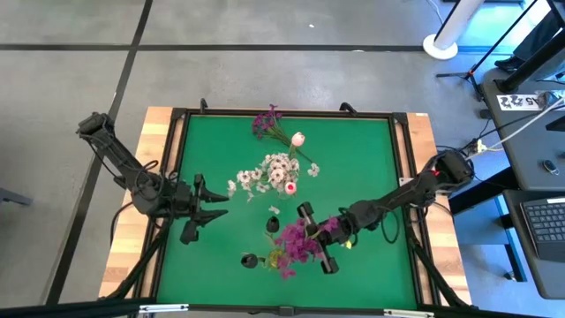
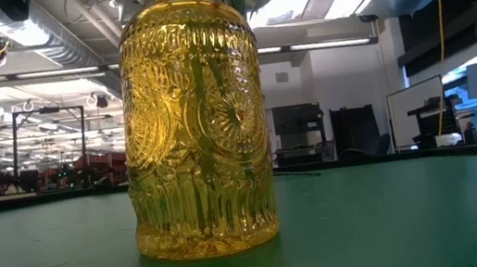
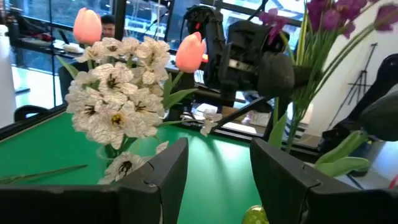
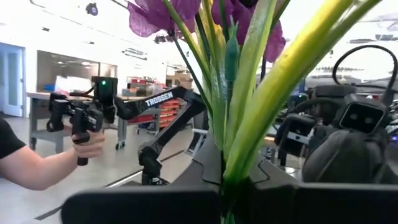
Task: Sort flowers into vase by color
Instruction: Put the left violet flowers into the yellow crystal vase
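**Purple Sprigs Clamped Over the Green Table**

Jaws partly open and holding nothing, the left gripper (image 1: 205, 212) hangs over the green table (image 1: 353, 168) well to the left of the white blossom cluster (image 1: 275, 170), which stands near the table's centre. From the left wrist view beyond the left of the two dark fingers (image 3: 158, 177) stand those white blossoms (image 3: 115, 106), with pale pink tulip heads (image 3: 189, 53) rising just beside them.

One of those pink tulips (image 1: 297, 139) and a loose purple sprig (image 1: 267, 121) are just beyond the white cluster, toward the far edge. A few small white blooms (image 1: 238, 182) are scattered on its left side.

On the near side of the cluster, the right gripper (image 1: 316, 237) is closed around the green stems (image 4: 239, 124) of a magenta-purple bunch (image 1: 296, 243). Two dark flower heads sit beside that bunch.

At table level, an embossed amber glass vase (image 2: 193, 121) stands upright. A person's hand (image 4: 90, 144) grips a control handle in the room beyond.
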`<control>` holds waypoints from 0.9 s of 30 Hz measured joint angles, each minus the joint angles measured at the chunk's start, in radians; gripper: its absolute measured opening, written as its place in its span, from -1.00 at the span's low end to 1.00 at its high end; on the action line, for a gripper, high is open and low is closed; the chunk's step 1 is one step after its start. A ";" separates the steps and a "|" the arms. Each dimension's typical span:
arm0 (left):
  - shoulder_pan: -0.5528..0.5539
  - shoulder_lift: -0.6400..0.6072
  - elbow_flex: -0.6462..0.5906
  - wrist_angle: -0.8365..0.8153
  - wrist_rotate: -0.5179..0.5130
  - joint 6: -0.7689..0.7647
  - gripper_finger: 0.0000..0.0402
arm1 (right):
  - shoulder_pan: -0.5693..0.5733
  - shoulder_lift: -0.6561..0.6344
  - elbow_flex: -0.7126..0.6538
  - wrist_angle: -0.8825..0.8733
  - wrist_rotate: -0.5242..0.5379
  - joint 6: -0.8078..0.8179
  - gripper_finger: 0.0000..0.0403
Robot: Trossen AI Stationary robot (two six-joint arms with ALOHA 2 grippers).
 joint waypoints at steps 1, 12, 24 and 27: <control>0.000 0.000 0.000 0.001 0.001 0.000 -0.17 | -0.001 0.006 0.002 -0.003 -0.004 0.001 -0.98; 0.000 0.000 0.000 0.003 0.001 -0.001 -0.26 | -0.008 0.069 0.014 -0.012 0.002 0.028 -0.98; 0.000 0.000 0.000 0.001 0.004 -0.002 -0.26 | -0.018 0.129 0.014 -0.097 0.090 0.098 -0.86; 0.000 0.000 0.000 0.001 0.004 -0.002 -0.26 | -0.028 0.129 0.014 -0.115 0.098 0.132 -0.78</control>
